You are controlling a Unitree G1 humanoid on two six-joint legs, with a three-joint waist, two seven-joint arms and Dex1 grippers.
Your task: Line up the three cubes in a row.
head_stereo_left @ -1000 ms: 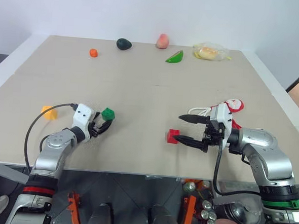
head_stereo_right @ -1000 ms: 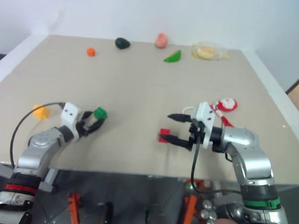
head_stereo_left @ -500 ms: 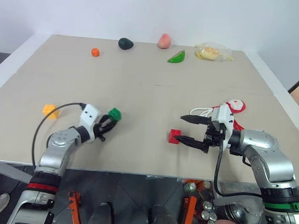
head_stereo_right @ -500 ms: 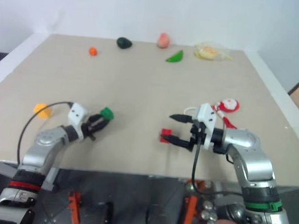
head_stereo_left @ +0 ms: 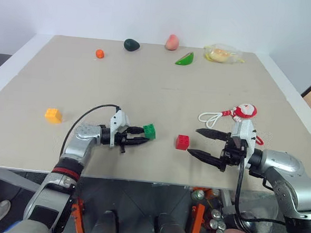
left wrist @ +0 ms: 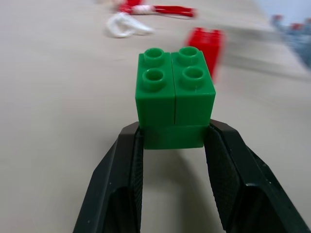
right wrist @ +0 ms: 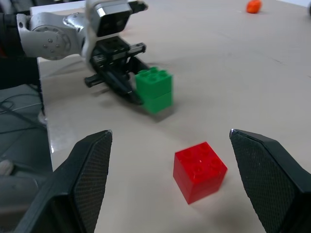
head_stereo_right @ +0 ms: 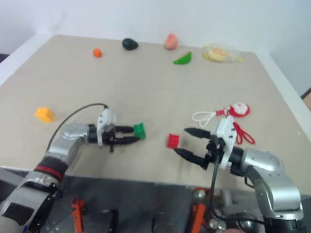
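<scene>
Left tool (head_stereo_left: pixel 142 136): I have it clamped on the green cube (head_stereo_left: pixel 150 131), low over the tabletop (head_stereo_left: pixel 146 89), just left of the red cube (head_stereo_left: pixel 182 142).
Right tool (head_stereo_left: pixel 205 143): spread wide, empty, just right of the red cube.
Yellow cube (head_stereo_left: pixel 53 115): sits well apart at the left.
Risk: I only pinch the green cube's bottom edge, so it could tip out or knock the red one askew.
Surface: plain beige tabletop, toy fruit along the far edge.
Room: white wall behind.

left hand (head_stereo_left: pixel 146 136): clamped, pointing right, level | right hand (head_stereo_left: pixel 192 141): fingers spread, pointing left
</scene>
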